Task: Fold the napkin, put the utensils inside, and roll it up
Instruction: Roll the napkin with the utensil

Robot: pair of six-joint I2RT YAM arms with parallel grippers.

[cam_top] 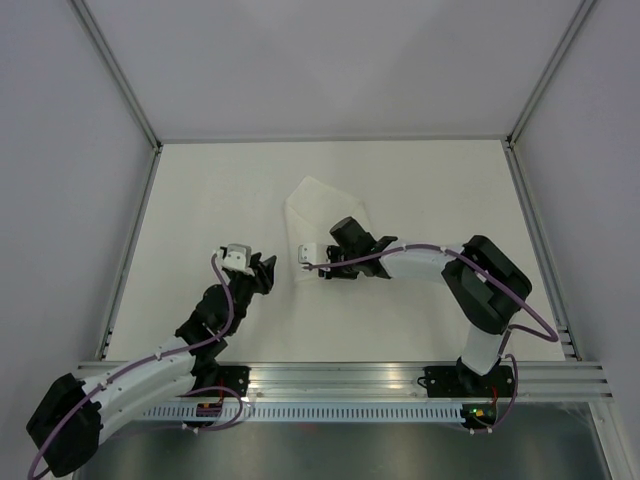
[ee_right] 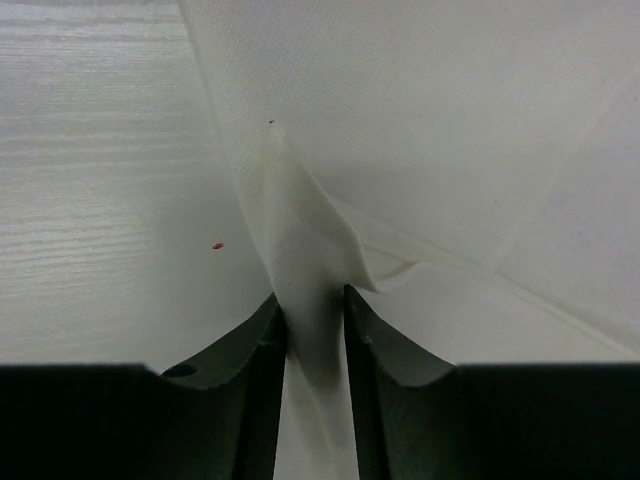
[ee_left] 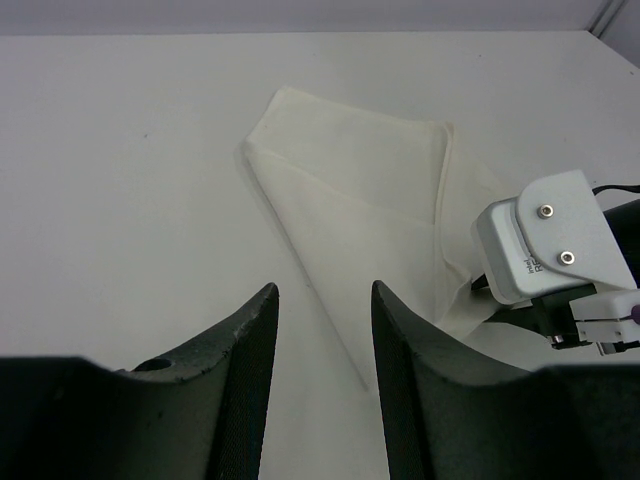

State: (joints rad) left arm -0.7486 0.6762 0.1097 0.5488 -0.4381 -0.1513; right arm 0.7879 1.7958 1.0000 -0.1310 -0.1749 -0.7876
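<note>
R gripper (ee_right: 314,318) is closing on a raised fold of the napkin (cam_top: 322,208), which is lying mid table (cam_top: 200,200) at approx 1 o'clock from L gripper (ee_left: 322,300), itself hovering w/ fingers parted.

The white, faintly grained counter (cam_top: 220,200) carries a pale napkin (cam_top: 322,205), partly folded over itself, with one edge lifted. A tiny red speck (ee_right: 217,245) lies just beside the napkin.
</note>
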